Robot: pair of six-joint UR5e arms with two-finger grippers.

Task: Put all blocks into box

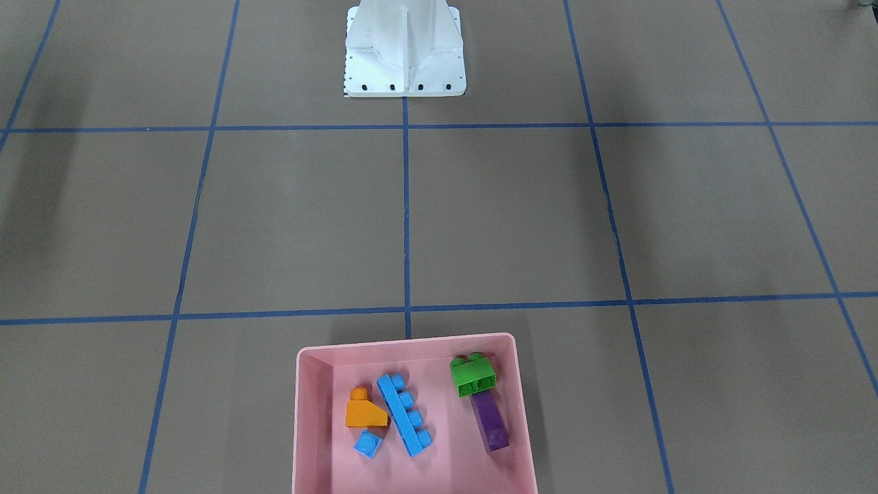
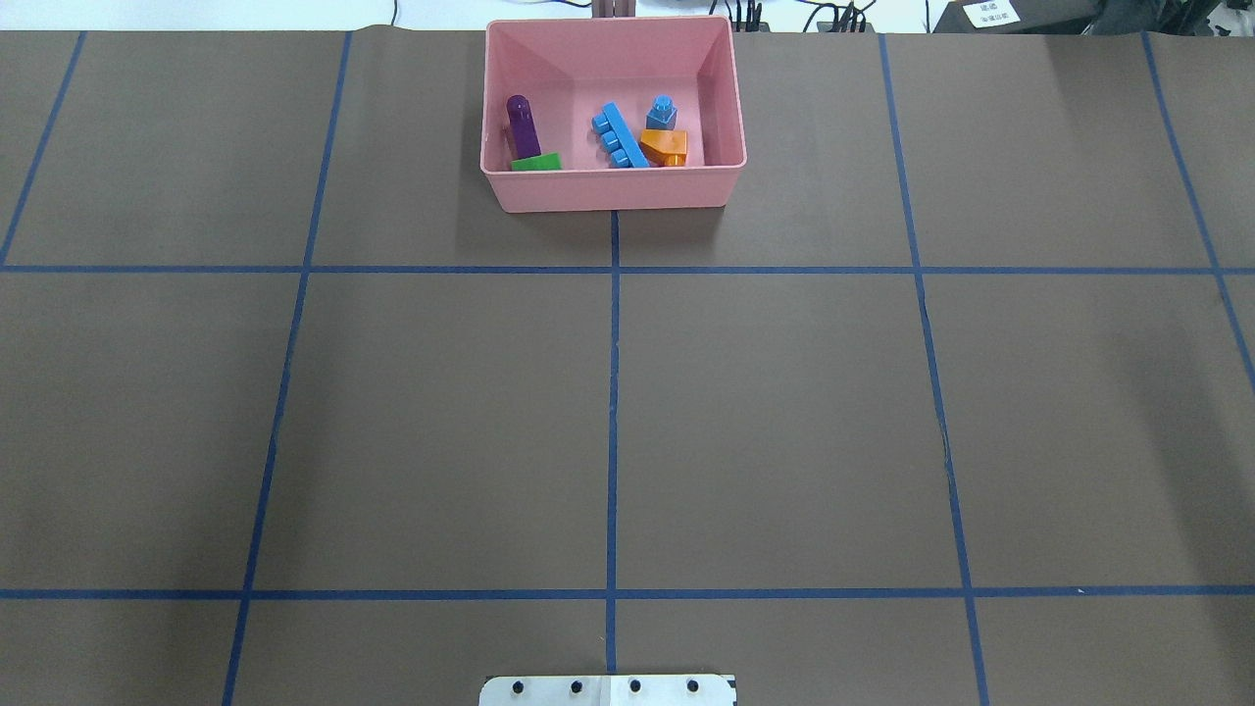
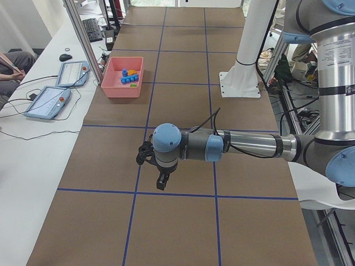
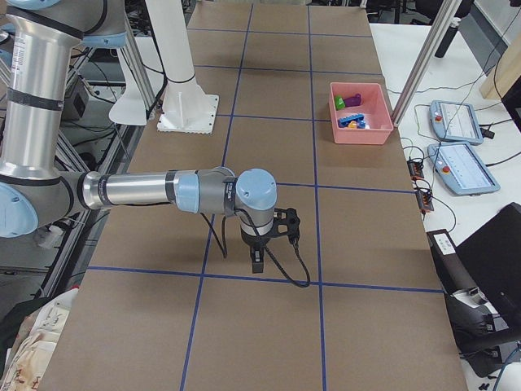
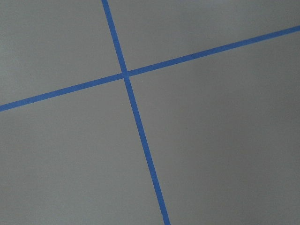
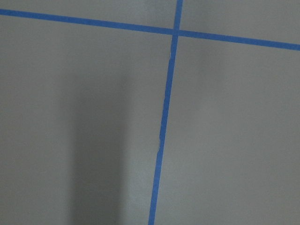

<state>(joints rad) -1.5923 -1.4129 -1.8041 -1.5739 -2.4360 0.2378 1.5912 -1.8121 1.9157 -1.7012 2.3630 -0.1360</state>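
you look done: all five blocks [image 1: 405,414] lie inside the box [image 1: 300,425]; whether the left gripper [image 3: 161,182] or right gripper [image 4: 256,262] gapes, you cannot tell.

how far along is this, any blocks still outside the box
Looks done: the orange, tiny blue, long blue, purple and green blocks all lie inside the pink box. Nothing in hand: left gripper and right gripper hang over bare table. No block shows outside.

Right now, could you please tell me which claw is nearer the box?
Left, probably, though only just. Both hang well off to opposite sides of the box: the left claw a little nearer its row, the right claw farther back toward the base.
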